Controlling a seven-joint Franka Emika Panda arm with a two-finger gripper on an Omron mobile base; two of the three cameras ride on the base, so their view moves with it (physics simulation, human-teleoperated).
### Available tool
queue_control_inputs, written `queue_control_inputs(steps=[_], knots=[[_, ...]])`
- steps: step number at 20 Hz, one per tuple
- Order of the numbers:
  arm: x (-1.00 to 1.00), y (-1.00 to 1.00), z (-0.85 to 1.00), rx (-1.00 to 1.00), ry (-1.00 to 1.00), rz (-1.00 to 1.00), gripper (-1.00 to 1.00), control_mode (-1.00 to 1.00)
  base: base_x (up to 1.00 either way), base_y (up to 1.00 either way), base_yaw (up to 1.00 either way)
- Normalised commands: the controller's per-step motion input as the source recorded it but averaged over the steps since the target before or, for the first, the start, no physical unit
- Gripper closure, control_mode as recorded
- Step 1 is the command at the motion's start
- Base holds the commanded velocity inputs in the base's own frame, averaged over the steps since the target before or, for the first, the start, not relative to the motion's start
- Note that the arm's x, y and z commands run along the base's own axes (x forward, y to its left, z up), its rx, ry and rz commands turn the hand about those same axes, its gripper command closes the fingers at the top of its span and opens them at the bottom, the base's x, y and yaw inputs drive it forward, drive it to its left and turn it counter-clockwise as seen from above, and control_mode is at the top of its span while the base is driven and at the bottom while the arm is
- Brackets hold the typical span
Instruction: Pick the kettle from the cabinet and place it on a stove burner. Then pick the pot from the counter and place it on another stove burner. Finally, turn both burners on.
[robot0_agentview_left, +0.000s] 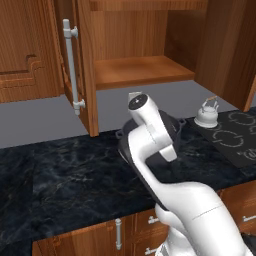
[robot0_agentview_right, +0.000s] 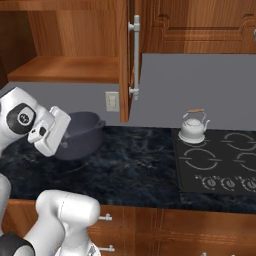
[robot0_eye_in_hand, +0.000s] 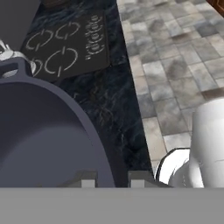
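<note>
The dark grey pot (robot0_agentview_right: 81, 131) stands on the black marble counter (robot0_agentview_right: 135, 165), below the open cabinet (robot0_agentview_left: 142, 70). In the hand view the pot (robot0_eye_in_hand: 43, 140) looms large at the left. My gripper (robot0_eye_in_hand: 112, 180) straddles its near rim, one fingertip (robot0_eye_in_hand: 87, 180) inside and the other outside, shut on the wall. My arm hides most of the pot (robot0_agentview_left: 172, 131) in the left base view. The silver-white kettle (robot0_agentview_right: 192, 127) sits on the back left burner of the stove (robot0_agentview_right: 220, 162), also seen as the kettle (robot0_agentview_left: 206, 114) at the right.
The cabinet door (robot0_agentview_left: 82, 65) hangs open to the left of the pot, and another door (robot0_agentview_right: 127, 55) sticks out between pot and kettle. Stove knobs (robot0_agentview_right: 220, 182) line the cooktop's front. Drawers (robot0_agentview_left: 150, 225) sit under the counter. Tiled floor (robot0_eye_in_hand: 183, 65) lies beyond the counter edge.
</note>
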Motion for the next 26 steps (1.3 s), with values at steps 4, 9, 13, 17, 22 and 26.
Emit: queue_control_inputs(steps=[4, 9, 13, 17, 22, 26], knots=[[-0.49, -0.11, 0.26, 0.02, -0.02, 0.00, 1.00, -1.00, 0.00, 0.00, 0.00], [-0.50, -0.10, 0.25, 0.02, -0.02, 0.00, 1.00, -1.00, 0.00, 0.00, 0.00], [-0.51, -0.07, 0.31, 0.01, -0.05, 0.00, 1.00, -1.00, 0.00, 0.00, 0.00], [-0.58, -0.05, 0.29, 0.02, -0.07, 0.00, 1.00, -1.00, 0.00, 0.00, 0.00], [-0.60, -0.01, 0.28, 0.02, -0.06, 0.00, 1.00, -1.00, 0.00, 0.00, 0.00], [-0.56, 0.00, 0.24, 0.03, -0.03, 0.00, 1.00, -1.00, 0.00, 0.00, 0.00]])
